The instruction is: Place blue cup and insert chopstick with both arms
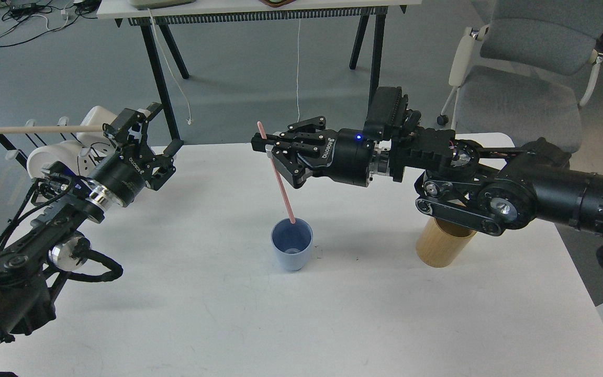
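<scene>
**Op:** Logging head view. Blue cup [291,250] stands upright on the white table [333,324], about mid-table, well in from every edge. Bare tabletop all round it.

**Obs:** And the stick?

**Op:** My right gripper [275,152] is clamped on the pink chopstick [279,180] near its upper part. The stick tilts, top leaning left and away, lower tip at the cup's far rim. Whether the tip is inside the mouth or resting against the rim, I cannot tell from here.

**Obs:** Left side?

**Op:** My left gripper [163,133] has its fingers spread wide, holding nothing. It hangs over the table's far left corner, well apart from the cup. Just behind it: a black wire rack [13,149] with a pale wooden rod [45,129] and white ware [71,154] on it, right at the table's left edge.

**Obs:** Anything near the right arm?

**Op:** Tan wooden holder [442,247] stands upright under my right forearm links, partly hidden by them; contact not discernible. It is well to the right of the cup, with bare table between.

**Obs:** Free room?

**Op:** The near half of the table is bare to the front edge. A grey chair [526,68] sits beyond the far right corner.
</scene>
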`<action>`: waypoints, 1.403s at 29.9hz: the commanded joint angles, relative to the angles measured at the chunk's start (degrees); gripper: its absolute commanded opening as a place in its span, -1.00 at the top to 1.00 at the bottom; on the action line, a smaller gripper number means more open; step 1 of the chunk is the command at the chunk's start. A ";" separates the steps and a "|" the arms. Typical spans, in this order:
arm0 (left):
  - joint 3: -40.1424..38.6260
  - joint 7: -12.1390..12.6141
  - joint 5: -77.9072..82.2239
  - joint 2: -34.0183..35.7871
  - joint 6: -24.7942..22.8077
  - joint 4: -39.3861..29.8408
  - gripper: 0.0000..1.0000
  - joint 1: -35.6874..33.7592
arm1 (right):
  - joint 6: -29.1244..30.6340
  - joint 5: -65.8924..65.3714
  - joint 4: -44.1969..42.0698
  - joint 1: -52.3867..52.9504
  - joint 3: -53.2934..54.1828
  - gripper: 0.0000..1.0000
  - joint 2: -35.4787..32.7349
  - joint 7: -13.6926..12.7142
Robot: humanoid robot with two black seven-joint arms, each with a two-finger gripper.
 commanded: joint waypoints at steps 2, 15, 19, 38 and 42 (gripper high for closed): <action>0.04 0.00 0.09 0.01 0.00 0.08 -0.89 0.03 | 0.08 0.07 -0.53 -0.75 -0.15 0.94 0.47 0.00; 0.04 0.00 0.00 -0.17 0.00 0.43 -0.90 0.04 | 0.08 0.60 -0.36 -2.07 -2.26 0.01 0.73 0.00; 0.04 0.00 0.00 -0.08 0.00 0.43 -0.90 0.12 | -0.09 1.21 -0.01 -2.16 -1.73 -0.15 0.64 0.00; -0.84 0.00 -0.26 -0.08 0.00 0.17 -0.90 -0.05 | 2.10 51.63 5.79 -9.18 15.75 -0.98 -16.84 0.00; -0.67 0.00 -0.26 -0.08 0.00 0.08 -0.90 -0.05 | 4.82 65.78 5.88 -13.31 20.58 -0.98 -18.25 0.00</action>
